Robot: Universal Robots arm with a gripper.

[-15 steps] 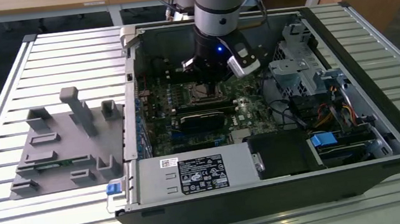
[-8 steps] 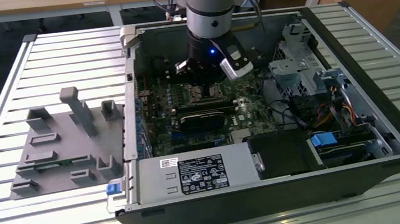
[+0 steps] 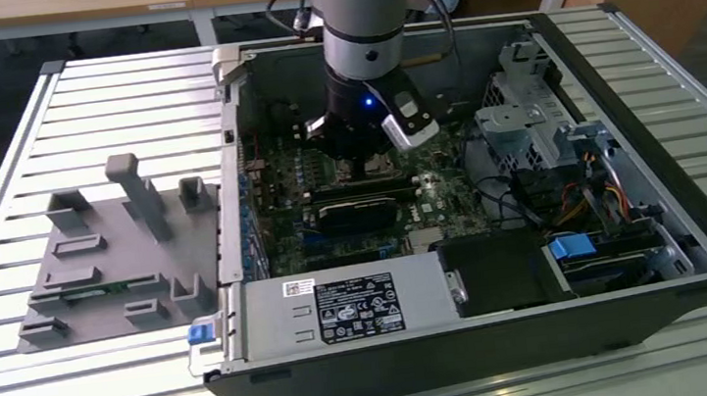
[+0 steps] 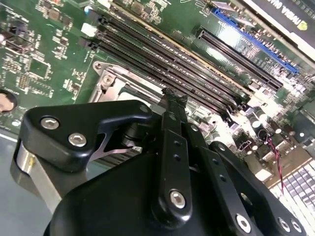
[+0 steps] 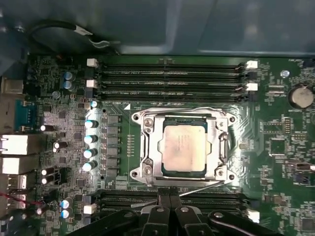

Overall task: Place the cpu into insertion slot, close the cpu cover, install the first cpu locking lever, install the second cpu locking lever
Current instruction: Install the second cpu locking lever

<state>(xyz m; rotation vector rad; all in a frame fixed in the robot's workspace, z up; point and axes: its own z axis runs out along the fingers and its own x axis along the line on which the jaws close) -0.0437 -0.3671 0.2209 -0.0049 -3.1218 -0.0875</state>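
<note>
The cpu (image 5: 183, 146), a silver-grey square chip, lies flat in the insertion slot (image 5: 222, 173) on the green motherboard. The cpu cover (image 5: 147, 147), a silver frame with a square window, is down around it. One thin wire locking lever (image 5: 187, 109) lies along the cover's edge beside the memory slots. A second wire lever (image 5: 206, 188) slants out from the opposite edge toward my fingertips. My black gripper (image 5: 170, 197) is shut, its tips partway along that lever; whether they touch it I cannot tell. In the second wrist view the gripper (image 4: 172, 96) stands just beside the socket frame (image 4: 110, 83). The gripper (image 3: 370, 165) hangs over the board inside the case.
Long black memory slots (image 5: 172, 78) flank the socket on two sides. A row of capacitors (image 5: 91, 137) stands nearby. A black graphics card (image 3: 361, 207), a drive cage (image 3: 518, 131) with cables and a power supply (image 3: 338, 308) crowd the case. A grey fixture (image 3: 110, 253) sits on the slatted table.
</note>
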